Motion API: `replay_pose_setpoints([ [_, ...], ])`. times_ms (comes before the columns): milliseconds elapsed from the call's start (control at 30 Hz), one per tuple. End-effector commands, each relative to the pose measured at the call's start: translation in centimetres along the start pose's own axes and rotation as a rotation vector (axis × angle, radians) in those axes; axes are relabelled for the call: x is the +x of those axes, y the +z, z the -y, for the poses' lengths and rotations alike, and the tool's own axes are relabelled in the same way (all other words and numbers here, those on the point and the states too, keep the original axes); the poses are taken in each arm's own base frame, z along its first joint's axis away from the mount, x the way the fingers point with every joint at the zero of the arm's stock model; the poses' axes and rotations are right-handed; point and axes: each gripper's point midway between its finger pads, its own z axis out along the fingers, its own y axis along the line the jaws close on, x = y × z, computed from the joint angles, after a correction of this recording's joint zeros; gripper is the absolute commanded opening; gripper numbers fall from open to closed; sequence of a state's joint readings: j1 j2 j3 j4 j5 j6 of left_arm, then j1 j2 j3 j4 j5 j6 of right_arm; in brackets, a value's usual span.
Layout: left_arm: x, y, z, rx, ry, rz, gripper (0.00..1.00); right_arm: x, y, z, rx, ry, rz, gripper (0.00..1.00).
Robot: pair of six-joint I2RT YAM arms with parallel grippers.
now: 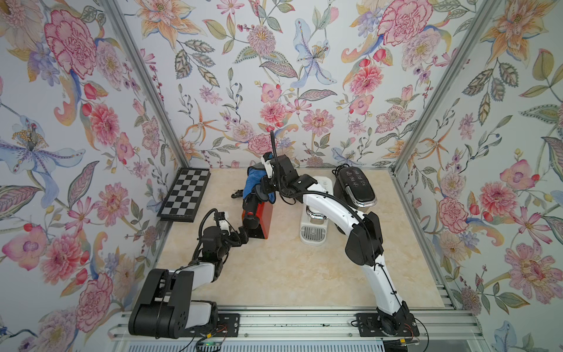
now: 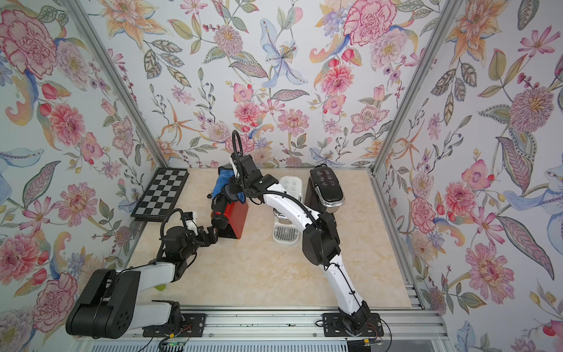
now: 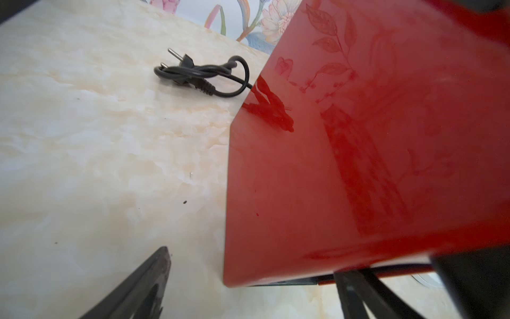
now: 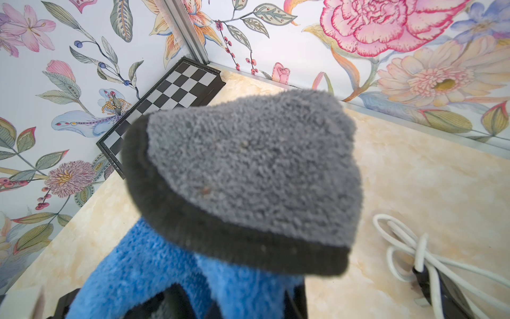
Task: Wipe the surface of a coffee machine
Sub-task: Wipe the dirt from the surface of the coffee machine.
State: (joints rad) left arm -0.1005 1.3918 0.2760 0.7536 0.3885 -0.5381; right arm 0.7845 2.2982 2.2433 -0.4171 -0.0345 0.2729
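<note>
Three coffee machines stand on the bench [image 1: 289,274]. In both top views the red coffee machine [image 1: 263,218] is just left of centre, the white coffee machine [image 1: 313,233] at centre, and the black coffee machine [image 1: 355,186] to its right, toward the back wall. One chessboard [image 1: 184,193] leans at the left wall.

There are two arms. The right claw [image 1: 262,192] is clamped on the one cloth [image 1: 252,183], blue with a grey side, which hangs over the far top end of the red machine. The left claw [image 1: 242,235] is spread wide at that machine's near lower corner; in the left wrist view one finger [image 3: 149,276] stands clear of the red wall.

Two cords lie on the bench: a black cord [image 3: 204,74] and a white cord [image 4: 408,248].
</note>
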Motion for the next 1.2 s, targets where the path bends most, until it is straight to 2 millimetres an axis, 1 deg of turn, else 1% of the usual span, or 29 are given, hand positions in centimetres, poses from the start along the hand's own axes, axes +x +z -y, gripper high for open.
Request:
replay_pose_setpoints([
  [0,-0.6,1.1,2.2,0.125,0.005,0.002,0.88,3.3,0.1,-0.9,-0.036,-0.011,-0.119,0.08],
  [33,-0.5,1.3,2.1,0.125,0.006,-0.006,0.9,3.4,0.1,-1.1,-0.041,-0.013,-0.12,0.09],
  [167,-0.7,1.4,1.5,0.086,0.027,-0.001,0.9,4.6,0.8,-0.7,-0.041,-0.013,-0.148,0.08],
  [267,-1.1,1.1,1.2,0.057,0.04,0.011,0.88,6.1,1.7,0.8,-0.019,0.01,-0.186,0.08],
  [333,-1.3,1.0,1.1,0.048,0.047,0.018,0.84,7.2,2.3,2.4,0.004,0.041,-0.212,0.08],
  [433,-1.5,1.0,1.2,0.05,0.052,0.022,0.82,8.4,2.6,4.5,0.039,0.094,-0.24,0.08],
  [500,-1.5,1.0,1.4,0.063,0.053,0.021,0.79,8.6,2.5,5.3,0.058,0.116,-0.24,0.08],
  [667,-1.2,1.3,1.7,0.092,0.04,0.012,0.73,6.4,0.8,6.6,0.129,0.116,-0.177,0.08],
  [733,-1.2,1.4,1.9,0.102,0.038,0.008,0.72,5.6,0.3,6.3,0.118,0.106,-0.162,0.08],
  [800,-1.2,1.4,1.9,0.105,0.036,0.01,0.71,5.3,0.0,5.2,0.101,0.079,-0.156,0.08],
  [933,-1.2,1.4,2.1,0.115,0.03,0.01,0.68,5.4,0.3,1.6,0.028,0.03,-0.156,0.08],
  [1033,-1.1,1.5,2.4,0.134,0.028,0.009,0.63,6.5,0.9,-0.9,-0.008,0.012,-0.174,0.09],
  [1100,-1.0,1.6,2.7,0.155,0.026,-0.001,0.58,7.7,1.3,-1.9,0.001,-0.005,-0.192,0.09],
  [1167,-1.0,1.7,3.0,0.174,0.023,-0.004,0.54,9.3,1.8,-2.2,0.019,-0.015,-0.217,0.09],
])
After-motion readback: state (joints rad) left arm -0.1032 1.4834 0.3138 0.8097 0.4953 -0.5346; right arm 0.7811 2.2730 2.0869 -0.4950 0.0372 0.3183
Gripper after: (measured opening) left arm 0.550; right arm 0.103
